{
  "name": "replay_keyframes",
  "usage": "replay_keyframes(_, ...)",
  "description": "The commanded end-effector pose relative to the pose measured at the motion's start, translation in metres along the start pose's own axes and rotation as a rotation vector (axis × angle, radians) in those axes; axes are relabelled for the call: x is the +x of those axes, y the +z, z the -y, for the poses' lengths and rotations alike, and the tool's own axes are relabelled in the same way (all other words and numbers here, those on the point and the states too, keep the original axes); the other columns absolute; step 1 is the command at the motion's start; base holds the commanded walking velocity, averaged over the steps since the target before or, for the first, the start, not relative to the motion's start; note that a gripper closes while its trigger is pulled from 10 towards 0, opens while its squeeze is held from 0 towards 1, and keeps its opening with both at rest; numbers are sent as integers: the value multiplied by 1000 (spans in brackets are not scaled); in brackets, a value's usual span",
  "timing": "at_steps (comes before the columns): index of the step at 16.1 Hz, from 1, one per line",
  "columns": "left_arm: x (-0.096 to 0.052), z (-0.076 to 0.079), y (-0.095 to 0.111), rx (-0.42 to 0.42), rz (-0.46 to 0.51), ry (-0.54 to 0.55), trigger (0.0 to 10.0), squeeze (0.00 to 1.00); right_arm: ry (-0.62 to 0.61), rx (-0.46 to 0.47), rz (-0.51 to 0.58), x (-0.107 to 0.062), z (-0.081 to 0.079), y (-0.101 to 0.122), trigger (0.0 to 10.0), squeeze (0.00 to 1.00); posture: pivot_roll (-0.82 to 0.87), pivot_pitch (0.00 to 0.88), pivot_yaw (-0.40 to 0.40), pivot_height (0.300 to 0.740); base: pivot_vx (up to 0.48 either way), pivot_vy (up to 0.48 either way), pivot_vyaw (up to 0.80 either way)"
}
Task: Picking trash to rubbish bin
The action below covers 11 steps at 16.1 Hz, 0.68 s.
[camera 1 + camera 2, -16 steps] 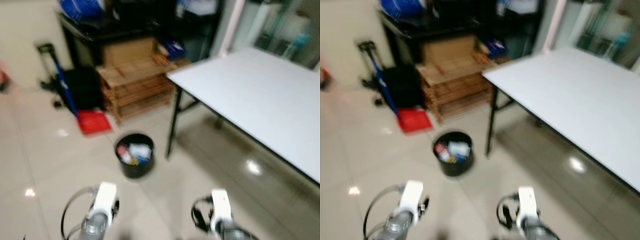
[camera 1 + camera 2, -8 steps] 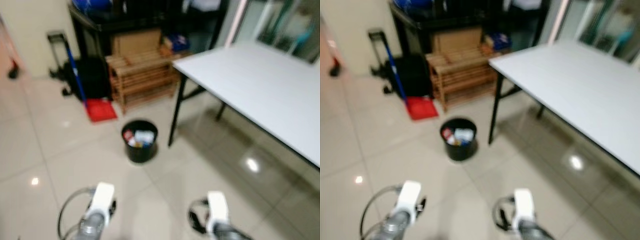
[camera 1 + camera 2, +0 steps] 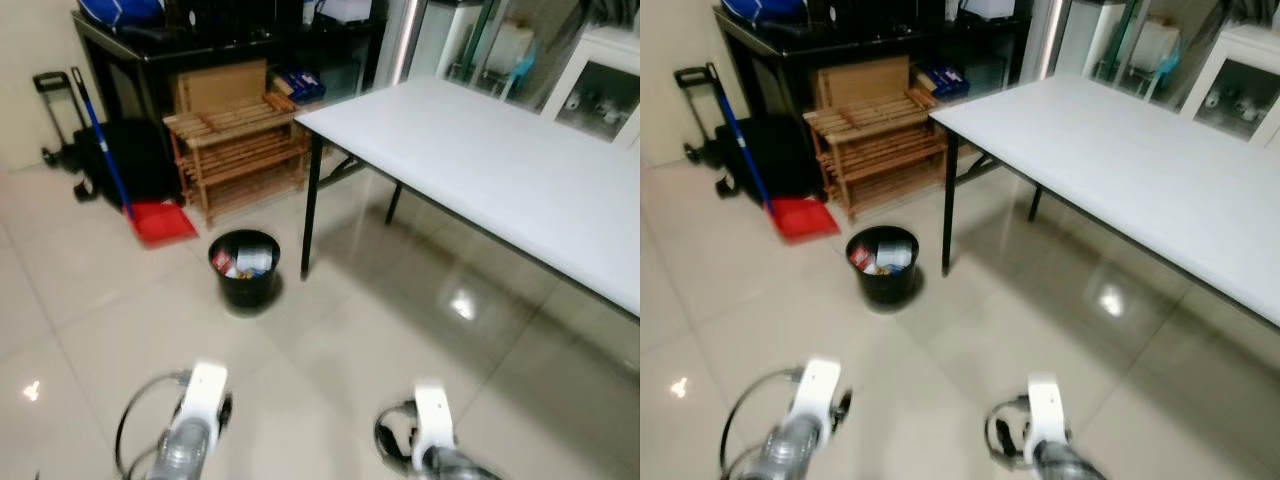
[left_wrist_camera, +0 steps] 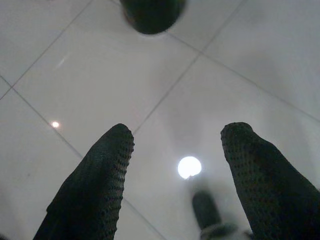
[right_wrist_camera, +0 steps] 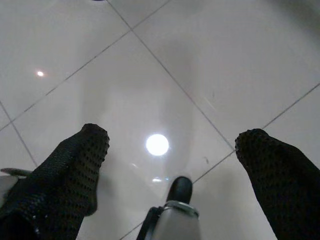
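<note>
A black round rubbish bin [image 3: 244, 269] stands on the tiled floor by the leg of a white table [image 3: 520, 170], with several pieces of trash inside it. My two arms hang low at the bottom of the eye views, well short of the bin. The left gripper [image 4: 175, 145] is open over bare tiles, and the bin's dark rim [image 4: 152, 11] shows at the edge of the left wrist view. The right gripper [image 5: 172, 145] is open too, with nothing between its fingers.
Behind the bin stand a wooden slatted rack [image 3: 238, 150] and a dark cabinet [image 3: 180, 50]. A red dustpan [image 3: 163, 222] with a blue handle and a black trolley [image 3: 60, 120] lie to the left. Glass-fronted white cabinets [image 3: 600, 90] stand at the far right.
The whole view has shifted and sharpened as the camera moved: the bin now sits further left and higher in the picture, and more of the table shows. Both arms hang as before.
</note>
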<state>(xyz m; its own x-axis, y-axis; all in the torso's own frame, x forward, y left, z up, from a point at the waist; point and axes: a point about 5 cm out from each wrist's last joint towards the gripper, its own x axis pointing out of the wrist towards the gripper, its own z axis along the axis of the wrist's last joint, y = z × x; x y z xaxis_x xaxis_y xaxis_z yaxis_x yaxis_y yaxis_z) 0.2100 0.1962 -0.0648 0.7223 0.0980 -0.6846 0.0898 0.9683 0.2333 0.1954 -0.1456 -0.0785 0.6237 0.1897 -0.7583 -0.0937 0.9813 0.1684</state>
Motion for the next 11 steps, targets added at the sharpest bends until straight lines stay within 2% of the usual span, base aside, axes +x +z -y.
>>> replay_keyframes(1,2,2,6,-4,18,7,10000,0,-17,7,4,-1,6,1,10000,0,-11,24,-56,740,0,0,0)
replay_keyframes(11,2,1,9,-21,35,15,10000,0,-20,5,2,-1,7,3,10000,0,-11,26,-61,740,0,0,0)
